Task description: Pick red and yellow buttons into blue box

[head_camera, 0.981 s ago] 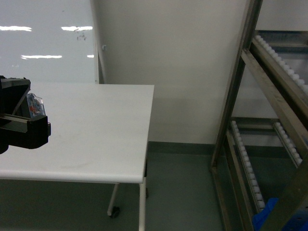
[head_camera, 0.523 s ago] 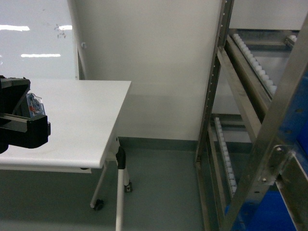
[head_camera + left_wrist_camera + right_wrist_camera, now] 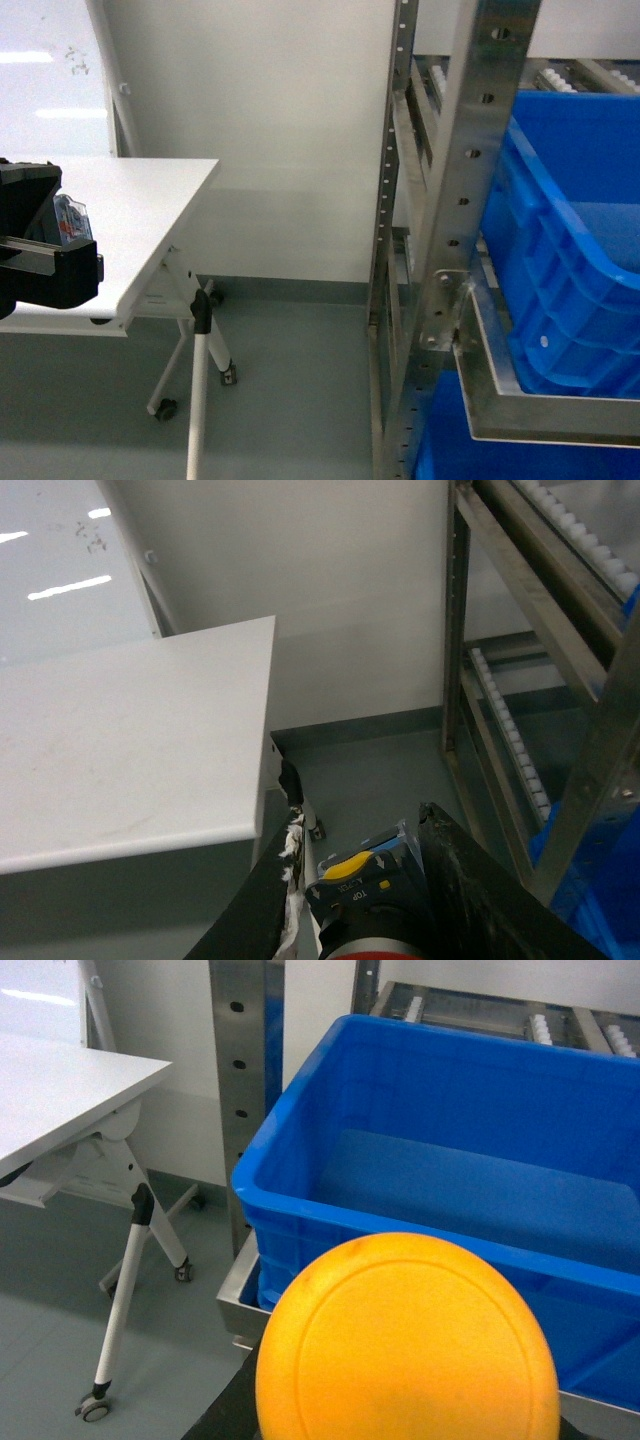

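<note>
1. Rotation is swinging the head view rightward: the white surface [image 3: 110, 235] is sliding left while the rack [image 3: 455, 230] and blue box [image 3: 570, 270] are coming into frame, so delivery looks near.
2. Left gripper [image 3: 360, 900] is clasping the red button [image 3: 372, 935], its cap cropped.
3. Right gripper is hidden behind the yellow button [image 3: 405, 1345]; I cannot tell its grasp.

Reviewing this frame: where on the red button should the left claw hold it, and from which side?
Grip the red button by its boxy body, fingers closing on the flat opposite sides, as the left claw appears placed; the rounded cap would likely slip.
</note>
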Controlling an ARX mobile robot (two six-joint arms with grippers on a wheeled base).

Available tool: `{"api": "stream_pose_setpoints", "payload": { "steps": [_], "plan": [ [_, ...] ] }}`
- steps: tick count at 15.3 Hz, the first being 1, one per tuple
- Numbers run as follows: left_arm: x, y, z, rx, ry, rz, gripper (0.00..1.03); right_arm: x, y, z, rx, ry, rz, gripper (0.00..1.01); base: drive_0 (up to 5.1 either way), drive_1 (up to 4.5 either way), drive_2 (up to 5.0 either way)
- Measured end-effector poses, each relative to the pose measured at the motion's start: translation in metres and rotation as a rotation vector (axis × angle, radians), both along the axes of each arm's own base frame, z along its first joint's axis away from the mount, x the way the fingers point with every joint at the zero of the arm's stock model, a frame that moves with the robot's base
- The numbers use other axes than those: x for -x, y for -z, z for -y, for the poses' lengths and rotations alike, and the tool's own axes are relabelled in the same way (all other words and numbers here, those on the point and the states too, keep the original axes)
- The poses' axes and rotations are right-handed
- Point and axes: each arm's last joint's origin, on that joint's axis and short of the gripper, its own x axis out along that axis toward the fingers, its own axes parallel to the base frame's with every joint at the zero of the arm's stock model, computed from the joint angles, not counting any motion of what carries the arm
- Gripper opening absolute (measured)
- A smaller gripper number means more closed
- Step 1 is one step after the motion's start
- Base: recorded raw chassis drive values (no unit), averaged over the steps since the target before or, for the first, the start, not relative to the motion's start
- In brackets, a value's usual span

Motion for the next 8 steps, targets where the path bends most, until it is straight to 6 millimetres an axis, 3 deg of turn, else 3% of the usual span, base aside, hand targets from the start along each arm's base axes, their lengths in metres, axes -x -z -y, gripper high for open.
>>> {"api": "stream_pose_setpoints", "payload": {
  "steps": [8],
  "plan": [
    [0.0001,-0.0001,0.0,0.0,0.0,0.0,0.29,0.0,-0.0001,0.0,0.001,0.0,0.001,0.25,4.9,-2.55,-2.3]
  ]
}}
